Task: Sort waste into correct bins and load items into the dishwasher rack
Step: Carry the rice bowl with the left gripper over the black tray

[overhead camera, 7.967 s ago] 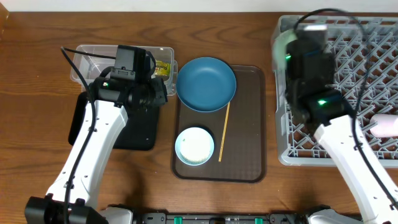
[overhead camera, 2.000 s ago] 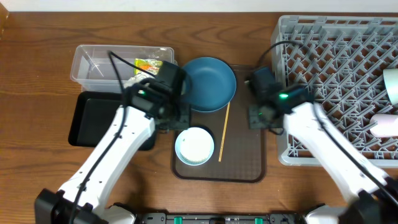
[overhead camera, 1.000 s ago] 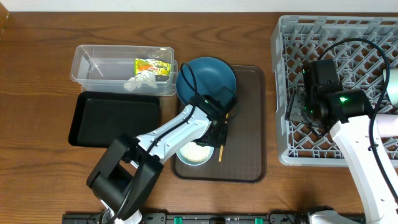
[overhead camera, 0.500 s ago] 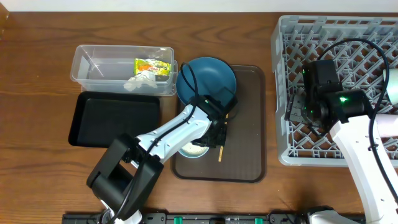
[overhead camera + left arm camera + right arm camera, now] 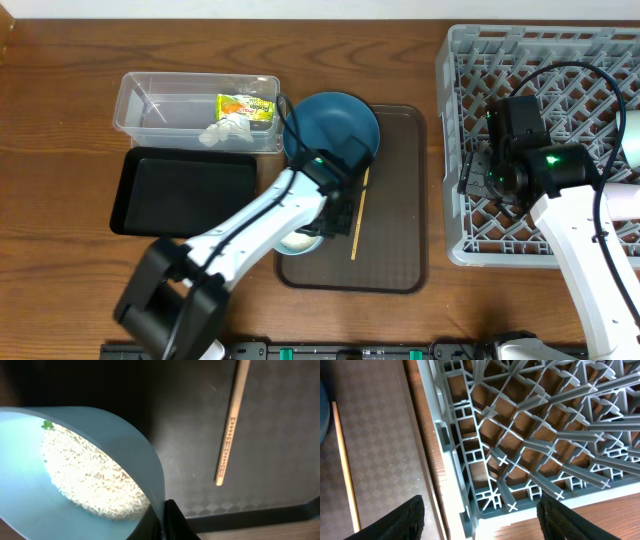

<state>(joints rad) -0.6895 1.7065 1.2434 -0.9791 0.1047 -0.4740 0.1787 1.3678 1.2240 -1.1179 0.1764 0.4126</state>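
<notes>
A small pale mint bowl [image 5: 25, 510] holding white rice [image 5: 90, 475] fills the left wrist view. My left gripper [image 5: 167, 517] is shut on its right rim, one finger inside and one outside. From overhead the bowl [image 5: 297, 241] peeks out under my left gripper [image 5: 327, 226] held just above the brown tray. The yellow stick [image 5: 358, 215] lies just right of it, below the dark blue bowl [image 5: 335, 130]. My right gripper [image 5: 482, 520] hangs open and empty over the left edge of the grey rack [image 5: 570, 80]. A pink cup [image 5: 622, 203] lies in the rack.
The clear tub [image 5: 150, 105] at the back left holds the yellow-green wrapper [image 5: 245, 105] and the white tissue [image 5: 225, 130]. The black tray [image 5: 180, 190] sits in front of it. The brown tray [image 5: 400, 230] lies between the bins and the rack.
My left gripper has shut on the rice bowl's rim, and arm and bowl have shifted slightly left. The right arm has moved lower and its gripper has opened.
</notes>
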